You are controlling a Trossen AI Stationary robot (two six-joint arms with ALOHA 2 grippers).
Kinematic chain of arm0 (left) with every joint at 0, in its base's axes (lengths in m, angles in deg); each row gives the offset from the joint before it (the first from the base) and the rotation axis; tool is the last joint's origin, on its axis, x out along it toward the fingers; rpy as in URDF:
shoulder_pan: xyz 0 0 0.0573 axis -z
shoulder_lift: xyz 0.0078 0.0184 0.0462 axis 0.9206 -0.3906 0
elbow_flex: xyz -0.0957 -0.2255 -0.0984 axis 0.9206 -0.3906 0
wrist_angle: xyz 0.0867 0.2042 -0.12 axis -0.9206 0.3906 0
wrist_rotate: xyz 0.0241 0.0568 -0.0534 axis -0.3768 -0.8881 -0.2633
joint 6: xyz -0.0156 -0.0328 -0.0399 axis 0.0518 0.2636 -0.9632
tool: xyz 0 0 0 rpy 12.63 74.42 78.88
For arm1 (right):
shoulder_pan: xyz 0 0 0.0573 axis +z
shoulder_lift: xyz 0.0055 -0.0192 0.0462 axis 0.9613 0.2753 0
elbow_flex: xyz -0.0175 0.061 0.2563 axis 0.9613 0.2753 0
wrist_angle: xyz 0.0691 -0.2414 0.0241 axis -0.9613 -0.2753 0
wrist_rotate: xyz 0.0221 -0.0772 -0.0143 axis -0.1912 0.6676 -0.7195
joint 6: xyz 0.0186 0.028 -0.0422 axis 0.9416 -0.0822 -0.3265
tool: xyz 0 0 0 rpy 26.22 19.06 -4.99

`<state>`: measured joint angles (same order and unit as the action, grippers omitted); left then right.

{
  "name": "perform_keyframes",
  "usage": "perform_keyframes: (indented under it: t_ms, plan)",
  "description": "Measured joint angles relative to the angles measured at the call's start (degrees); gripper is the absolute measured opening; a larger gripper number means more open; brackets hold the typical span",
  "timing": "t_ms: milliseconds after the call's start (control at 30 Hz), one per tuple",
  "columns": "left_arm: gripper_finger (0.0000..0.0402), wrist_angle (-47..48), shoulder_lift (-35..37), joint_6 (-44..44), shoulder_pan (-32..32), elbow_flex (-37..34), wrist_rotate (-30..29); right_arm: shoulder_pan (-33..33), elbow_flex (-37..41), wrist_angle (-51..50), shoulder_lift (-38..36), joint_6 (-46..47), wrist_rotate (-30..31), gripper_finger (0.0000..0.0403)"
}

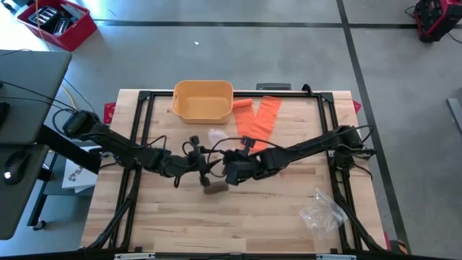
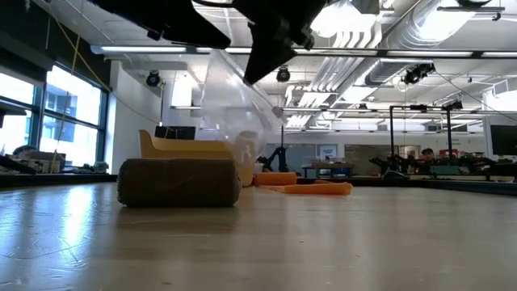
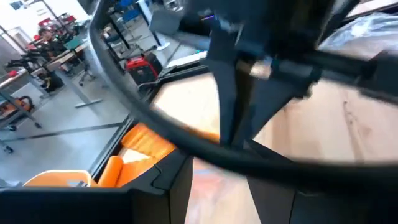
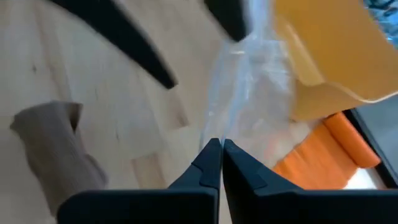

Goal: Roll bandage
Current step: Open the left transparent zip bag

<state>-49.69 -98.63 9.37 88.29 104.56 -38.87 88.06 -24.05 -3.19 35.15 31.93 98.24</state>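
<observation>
Bandage roll [image 1: 215, 188] on table [image 1: 274, 217], before bin [image 1: 203, 100].

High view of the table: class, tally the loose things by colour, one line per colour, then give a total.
Orange: 2, the bandage strips
Yellow: 1, the bin
Brown: 1, the rolled bandage
Clear plastic: 2, the wrapper and the held bag
Total: 6

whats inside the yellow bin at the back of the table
From above, the yellow bin shows only its bare floor. In the low view, the brown bandage roll covers its lower part.
</observation>
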Motion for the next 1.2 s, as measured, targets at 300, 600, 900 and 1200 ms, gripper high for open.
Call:
perform_keyframes:
  t_ms: [300, 600, 900, 1200]
  plan:
    - [0.0136, 4.39, 0.00, 0.51, 0.55, -0.02, 1.52, 0.00, 0.03, 1.80, 4.33, -3.08, -0.64, 0.0000]
    - [0.0136, 13.27, 0.00, -2.57, -2.61, -0.02, 6.45, -0.07, 0.07, 3.42, 4.39, -5.07, -3.62, 0.0000]
    - [0.0136, 15.98, 0.00, -2.99, -4.32, -0.02, 7.59, 0.41, 0.07, 6.24, 4.39, -8.23, -5.13, 0.0000]
    - [0.0131, 17.31, 0.00, -4.21, -4.42, -0.02, 9.86, 0.74, 0.07, 7.50, 4.39, -10.76, -5.43, 0.0000]
